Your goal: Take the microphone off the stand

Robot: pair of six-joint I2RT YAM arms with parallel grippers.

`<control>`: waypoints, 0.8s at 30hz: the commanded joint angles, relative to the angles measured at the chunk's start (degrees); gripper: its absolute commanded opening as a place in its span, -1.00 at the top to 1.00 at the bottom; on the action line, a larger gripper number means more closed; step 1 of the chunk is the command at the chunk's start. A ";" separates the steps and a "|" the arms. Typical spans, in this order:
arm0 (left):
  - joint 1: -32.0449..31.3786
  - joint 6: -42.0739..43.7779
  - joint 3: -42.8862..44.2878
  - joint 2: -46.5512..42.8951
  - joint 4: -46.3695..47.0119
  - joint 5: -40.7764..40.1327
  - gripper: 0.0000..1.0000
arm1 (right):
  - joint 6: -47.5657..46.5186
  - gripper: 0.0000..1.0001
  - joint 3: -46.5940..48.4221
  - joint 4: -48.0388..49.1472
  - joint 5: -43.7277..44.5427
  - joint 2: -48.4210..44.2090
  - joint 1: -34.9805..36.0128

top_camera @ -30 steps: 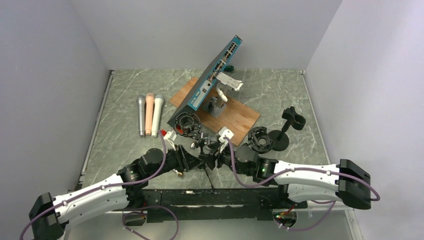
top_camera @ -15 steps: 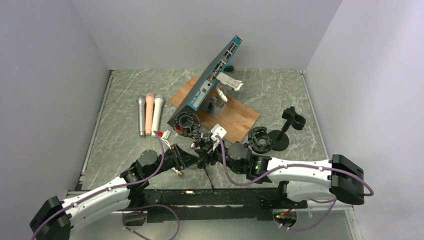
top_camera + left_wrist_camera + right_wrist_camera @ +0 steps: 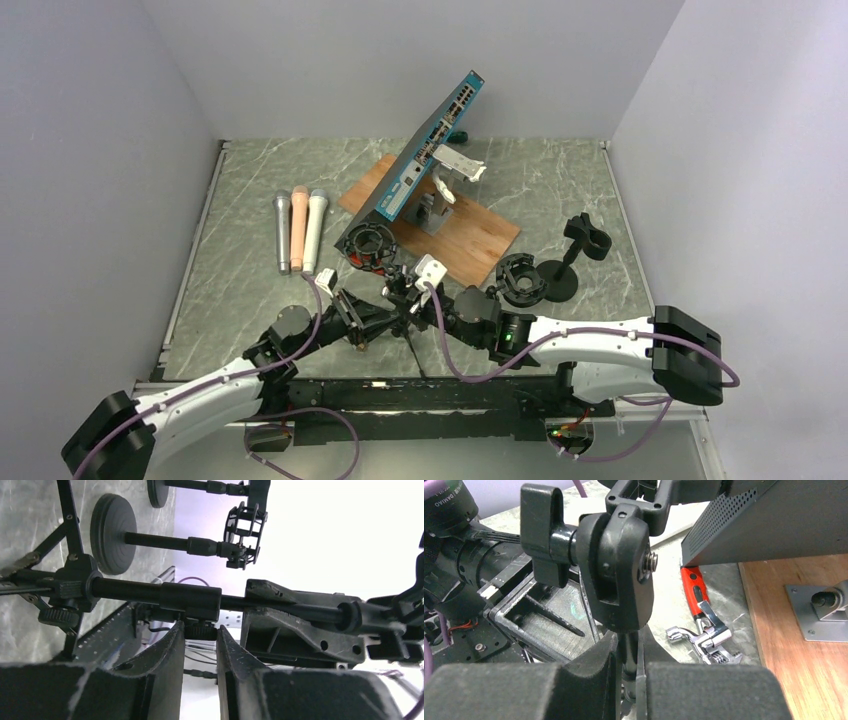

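Observation:
The black tripod stand (image 3: pixel 398 300) stands between my two arms, with its ring-shaped shock mount (image 3: pixel 371 245) at the top. No microphone shows in that mount in any view. My left gripper (image 3: pixel 200 630) is shut on the knurled knob under the stand's pole collar (image 3: pixel 190 600). My right gripper (image 3: pixel 628 641) is shut on the thin pole just below the stand's swivel joint (image 3: pixel 616 575). From above, the left gripper (image 3: pixel 383 316) and the right gripper (image 3: pixel 414 305) meet at the stand from either side.
Three handheld mics (image 3: pixel 299 228) lie side by side at the left. A blue network switch (image 3: pixel 420 160) leans over a wooden board (image 3: pixel 480 235). A red-handled wrench (image 3: pixel 701 617) lies by the stand. Two round-based stands (image 3: pixel 555 280) are at the right.
The right gripper has closed onto the stand's pole and the left gripper has tightened on the knob. The right gripper has moved a little up-left, and the stand has shifted slightly up-left.

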 commanded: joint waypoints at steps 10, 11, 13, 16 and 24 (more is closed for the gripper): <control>-0.09 -12.47 -5.84 -18.31 -22.25 -4.48 -0.08 | -1.22 1.00 -0.33 3.60 -1.59 1.09 0.98; -0.08 -11.37 -5.04 -19.94 -25.60 -5.19 -0.28 | -1.57 1.00 -0.25 3.57 -1.91 1.22 0.96; -0.04 -9.09 -4.09 -22.85 -30.20 -6.38 -0.55 | -2.34 1.00 -0.20 3.41 -2.43 1.60 0.98; 0.03 -6.09 -3.62 -26.17 -34.21 -7.26 -0.76 | -4.50 1.00 0.15 2.97 -3.26 1.83 0.96; 0.08 17.44 11.66 -32.67 -54.67 -16.74 -0.84 | -9.88 1.00 2.31 -2.36 -13.27 2.91 -1.01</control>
